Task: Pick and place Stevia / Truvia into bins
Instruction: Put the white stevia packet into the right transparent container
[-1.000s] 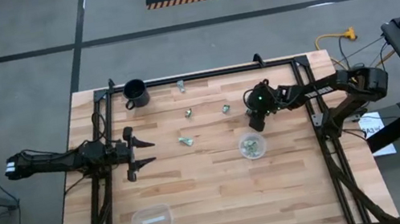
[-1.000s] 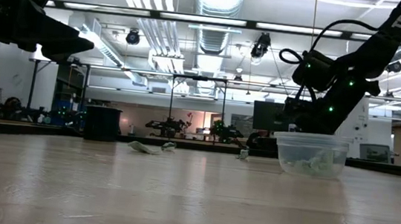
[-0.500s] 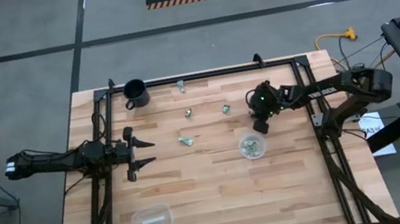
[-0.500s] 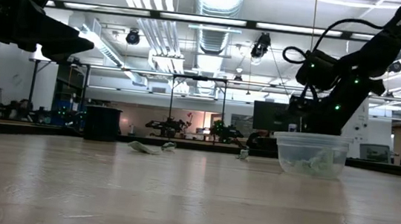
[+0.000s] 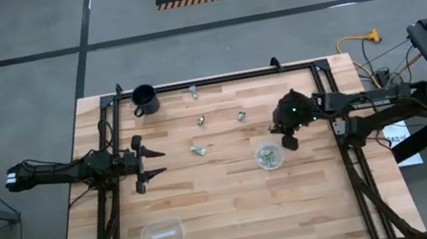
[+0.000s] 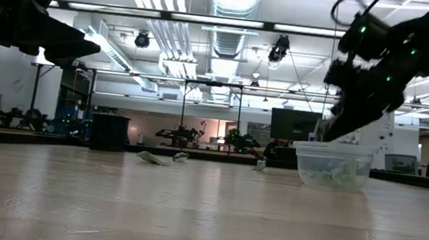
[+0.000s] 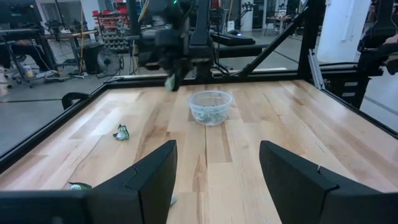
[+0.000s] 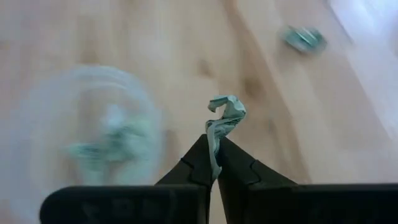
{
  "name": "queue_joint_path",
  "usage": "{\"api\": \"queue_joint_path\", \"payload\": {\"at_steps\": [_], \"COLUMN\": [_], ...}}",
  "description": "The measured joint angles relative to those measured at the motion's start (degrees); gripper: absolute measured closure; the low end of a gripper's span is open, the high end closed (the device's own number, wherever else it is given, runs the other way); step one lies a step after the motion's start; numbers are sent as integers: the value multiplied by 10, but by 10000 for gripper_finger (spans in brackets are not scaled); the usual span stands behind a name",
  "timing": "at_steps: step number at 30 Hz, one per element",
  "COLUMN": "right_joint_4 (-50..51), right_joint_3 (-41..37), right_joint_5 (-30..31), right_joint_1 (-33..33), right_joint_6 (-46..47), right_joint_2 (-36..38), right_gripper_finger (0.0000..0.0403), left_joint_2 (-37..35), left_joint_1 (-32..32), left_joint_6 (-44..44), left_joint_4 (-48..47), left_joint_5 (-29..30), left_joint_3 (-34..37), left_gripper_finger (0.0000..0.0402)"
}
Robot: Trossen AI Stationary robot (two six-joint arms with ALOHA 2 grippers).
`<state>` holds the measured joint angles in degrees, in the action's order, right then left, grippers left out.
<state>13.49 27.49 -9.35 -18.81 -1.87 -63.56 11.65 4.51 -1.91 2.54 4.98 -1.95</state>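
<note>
My right gripper (image 5: 289,142) hangs just right of and above the round clear bin (image 5: 269,156), shut on a crumpled green-and-white Stevia packet (image 8: 226,116). That bin holds several packets. Three more packets lie loose on the wood (image 5: 198,150), (image 5: 202,121), (image 5: 241,116), and another (image 5: 193,92) lies near the far edge. The rectangular clear bin (image 5: 162,235) sits near the front left. My left gripper (image 5: 157,163) waits open at the table's left, pointing level toward the round bin (image 7: 210,107). My right gripper pinches the packet's lower end (image 8: 214,148) between its two fingertips. The fingers slant down from the table's right side. The packet sticks out past the fingertips, bent and crumpled, lifted clear of the table.
A black mug (image 5: 144,99) stands at the far left corner. A dark metal frame (image 5: 215,79) runs along the table's edges. Bare wood lies between the two bins.
My right gripper has risen from the table behind the round bin to above its rim, shifted a little toward the table's front edge, and tipped to a flatter slant. The left arm has kept still.
</note>
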Motion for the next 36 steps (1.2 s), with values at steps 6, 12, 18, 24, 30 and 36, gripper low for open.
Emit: {"api": "queue_joint_path", "payload": {"at_steps": [6,12,18,24,30,36], "right_joint_4": [-1,-6,-43,-64,-65,-66], "right_joint_3": [0,0,0,0,1,1], "right_joint_5": [-60,-88,-88,-90,-116,-119], "right_joint_1": [53,103,115,115,116,117], "right_joint_6": [-18,-46,-49,-9,-5,-3], "right_joint_2": [45,48,32,26,26,26], "right_gripper_finger": [395,395,395,394,392,367], "left_joint_2": [-1,-1,-1,-1,-1,-1], "left_joint_1": [0,0,0,0,0,0], "left_joint_6": [0,0,0,0,0,0], "left_joint_4": [0,0,0,0,0,0], "left_joint_5": [0,0,0,0,0,0], "left_joint_3": [0,0,0,0,0,0], "left_gripper_finger": [189,189,189,189,189,189]}}
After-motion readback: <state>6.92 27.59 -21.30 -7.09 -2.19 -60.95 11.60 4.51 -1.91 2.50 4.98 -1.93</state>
